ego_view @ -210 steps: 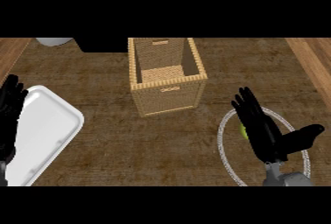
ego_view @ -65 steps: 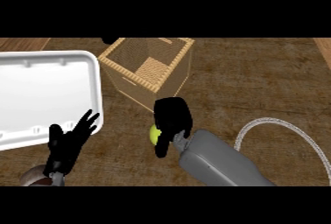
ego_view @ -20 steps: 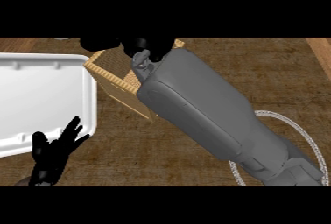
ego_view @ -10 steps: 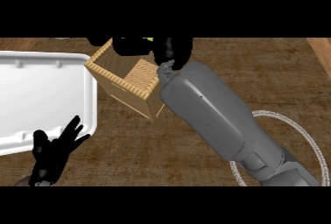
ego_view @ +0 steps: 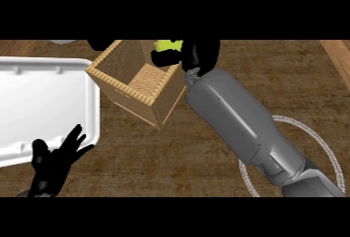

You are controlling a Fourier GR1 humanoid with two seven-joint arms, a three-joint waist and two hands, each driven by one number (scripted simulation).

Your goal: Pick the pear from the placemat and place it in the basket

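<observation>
The yellow-green pear shows at the top of the head view, held in my right hand, whose fingers curl round it. Hand and pear hang over the far right rim of the woven basket, which looks tilted in this view with its open top showing. The round placemat lies at the right, mostly hidden under my right forearm. My left hand rests open at the lower left, fingers spread, beside the white tray.
A white tray fills the left side, touching or nearly touching the basket. A grey object peeks in at the top left. A lighter wooden strip runs along the right edge of the counter.
My right hand has shifted right along the basket's top, and the pear now shows more plainly in it. The basket appears about the same size and slightly further left. The left hand has hardly moved.
</observation>
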